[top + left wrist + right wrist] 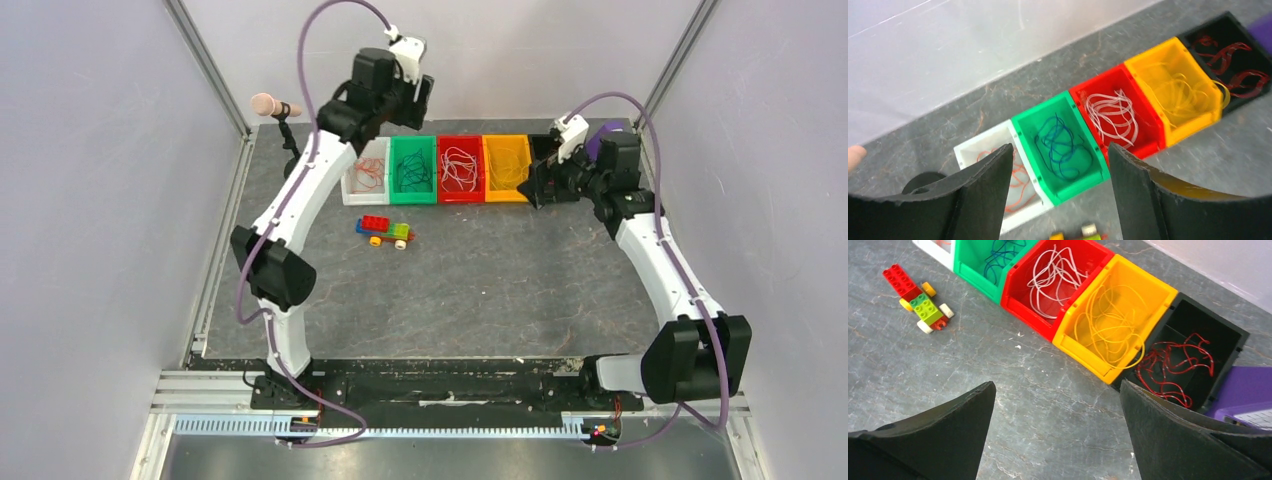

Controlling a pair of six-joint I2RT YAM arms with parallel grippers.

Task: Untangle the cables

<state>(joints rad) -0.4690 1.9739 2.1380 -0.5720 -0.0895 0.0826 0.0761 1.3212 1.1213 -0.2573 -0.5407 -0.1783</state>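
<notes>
Already sorted: cables lie in bins ahead of both open grippers

Seemingly no tangle is left on the tabletop [1013, 405]; the cables sit colour by colour in a row of bins.

The left gripper [1058, 155] hangs high with its jaws spread wide and nothing between them. Straight below and ahead of it are the blue cables [1060, 147] in the green bin [1038, 112]. The orange cables [1018, 182] in the white bin [978, 145] lie just behind its left finger. Off to its right come the white cables [1113, 117] in the red bin [1095, 82].

The right gripper [1057, 390] is lower, even wider open and empty. Ahead of it are the yellow cables [1108, 325] in the yellow bin [1083, 352]. Ahead and to its right are the red cables [1173, 365] in the black bin [1220, 320], with a purple bin [1248, 385] beyond. A toy brick car [918, 302] sits well off to its left.

One yellow loop [1137, 356] droops over the yellow bin's corner nearest the black bin. That loop, I judge, is the only loose end. The right arm is much the nearer, and the strand runs roughly across its jaws' opening.
</notes>
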